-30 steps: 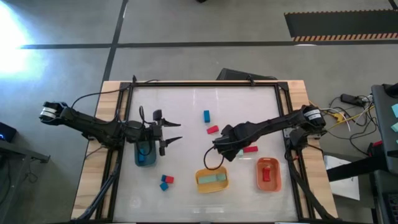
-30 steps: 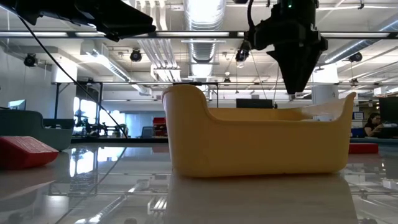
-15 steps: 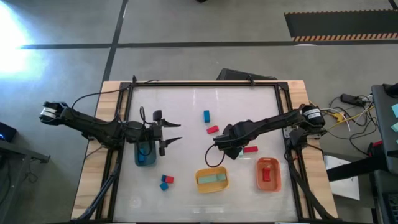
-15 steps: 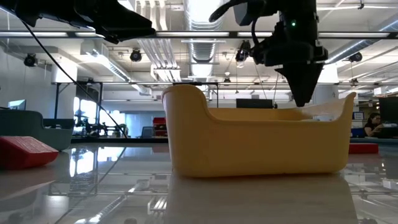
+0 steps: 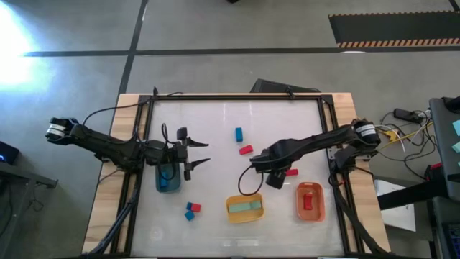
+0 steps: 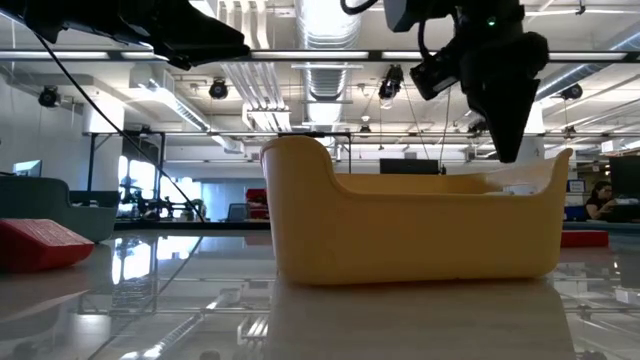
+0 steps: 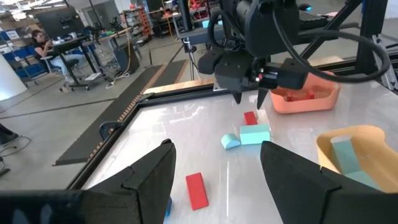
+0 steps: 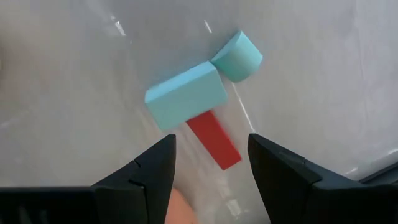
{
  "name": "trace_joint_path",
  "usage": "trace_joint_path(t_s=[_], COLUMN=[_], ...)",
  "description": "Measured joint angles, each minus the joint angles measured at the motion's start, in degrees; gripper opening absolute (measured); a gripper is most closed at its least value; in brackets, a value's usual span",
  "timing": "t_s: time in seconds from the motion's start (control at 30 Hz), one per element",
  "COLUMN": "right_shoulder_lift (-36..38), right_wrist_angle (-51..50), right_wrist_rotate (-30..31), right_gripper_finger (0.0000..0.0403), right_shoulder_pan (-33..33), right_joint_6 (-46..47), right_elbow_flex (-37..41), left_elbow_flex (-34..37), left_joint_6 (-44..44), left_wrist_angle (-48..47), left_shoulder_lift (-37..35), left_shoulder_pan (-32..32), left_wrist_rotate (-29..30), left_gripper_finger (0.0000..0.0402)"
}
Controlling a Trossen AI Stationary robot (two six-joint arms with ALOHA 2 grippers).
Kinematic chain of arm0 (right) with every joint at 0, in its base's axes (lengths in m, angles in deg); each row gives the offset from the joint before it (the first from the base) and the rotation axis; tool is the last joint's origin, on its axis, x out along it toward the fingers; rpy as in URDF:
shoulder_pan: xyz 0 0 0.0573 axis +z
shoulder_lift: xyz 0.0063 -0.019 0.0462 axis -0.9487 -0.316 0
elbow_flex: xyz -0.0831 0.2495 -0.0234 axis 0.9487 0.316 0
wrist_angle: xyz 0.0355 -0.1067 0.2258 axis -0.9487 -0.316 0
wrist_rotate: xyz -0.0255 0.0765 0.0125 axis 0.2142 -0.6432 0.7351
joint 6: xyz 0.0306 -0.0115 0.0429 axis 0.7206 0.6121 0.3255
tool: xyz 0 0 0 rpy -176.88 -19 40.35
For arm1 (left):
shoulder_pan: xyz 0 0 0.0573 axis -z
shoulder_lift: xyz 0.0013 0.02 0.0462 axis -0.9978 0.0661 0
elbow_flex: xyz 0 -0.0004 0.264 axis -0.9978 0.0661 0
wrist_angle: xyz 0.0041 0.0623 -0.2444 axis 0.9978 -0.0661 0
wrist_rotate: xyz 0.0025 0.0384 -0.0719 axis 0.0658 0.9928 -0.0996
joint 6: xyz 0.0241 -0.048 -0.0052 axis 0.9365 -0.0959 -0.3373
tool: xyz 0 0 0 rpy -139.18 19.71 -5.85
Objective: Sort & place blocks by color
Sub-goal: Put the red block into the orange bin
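Observation:
My right gripper (image 8: 211, 149) is open and hovers over a pale teal bar (image 8: 186, 94), a teal half-round block (image 8: 237, 56) and a red bar (image 8: 214, 140), all lying flat on the table. In the high view this gripper (image 5: 273, 176) hides the teal pieces; the red bar (image 5: 290, 173) shows beside it. Loose on the table are a blue block (image 5: 238, 133), a red block (image 5: 246, 150), and a cluster of two blue blocks and a red one (image 5: 190, 210). My left gripper (image 5: 200, 152) waits open beside the blue bin (image 5: 169, 180).
The yellow bin (image 5: 245, 207) holds two teal blocks and the orange bin (image 5: 310, 200) a red one, both near the table's near edge. In the low view the yellow bin (image 6: 410, 225) stands in front of the right gripper (image 6: 510, 100). Black frame rails run around the table.
My right gripper has moved slightly toward the table's right, still above the teal and red blocks. The left arm and all the blocks have stayed put.

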Motion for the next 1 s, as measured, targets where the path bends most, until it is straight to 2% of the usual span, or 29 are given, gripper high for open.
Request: trace_joint_path(t_s=[0.17, 0.43, 0.53, 0.63, 0.8, 0.9, 1.0], right_shoulder_lift=[5.56, 18.98, 23.03, 26.17, 29.06, 29.37, 28.97], right_wrist_angle=[1.66, 13.16, 14.14, 14.22, 14.78, 15.04, 15.38], right_wrist_rotate=[-0.23, -1.79, -1.01, 2.47, 10.38, 10.38, 7.28], right_gripper_finger=[0.0189, 0.0189, 0.0189, 0.0189, 0.0189, 0.0192, 0.0206], right_shoulder_pan=[-0.28, -2.12, -2.86, -3.11, -3.11, -3.11, -3.11], right_joint_6=[-3.42, -7.89, -9.13, -11.39, -18.55, -20.46, -22.25], right_elbow_flex=[5.38, 17.16, 20.50, 22.68, 24.56, 24.79, 25.41], left_elbow_flex=[0.00, 0.00, -0.02, -0.02, -0.02, -0.02, -0.02], left_joint_6=[0.02, 0.02, 0.00, -0.02, -0.09, -0.74, -1.55], left_wrist_angle=[0.03, 0.17, 0.27, 0.61, 1.75, 1.63, 1.62], left_shoulder_lift=[0.02, 0.02, 0.02, 0.02, 0.04, 0.04, 0.04], left_shoulder_pan=[0.02, 0.00, 0.00, 0.00, 0.00, 0.00, 0.00], left_wrist_rotate=[0.00, 0.00, 0.02, 0.02, 0.02, 0.02, 0.03], left_gripper_finger=[0.0219, 0.0219, 0.0219, 0.0219, 0.0219, 0.0219, 0.0219])
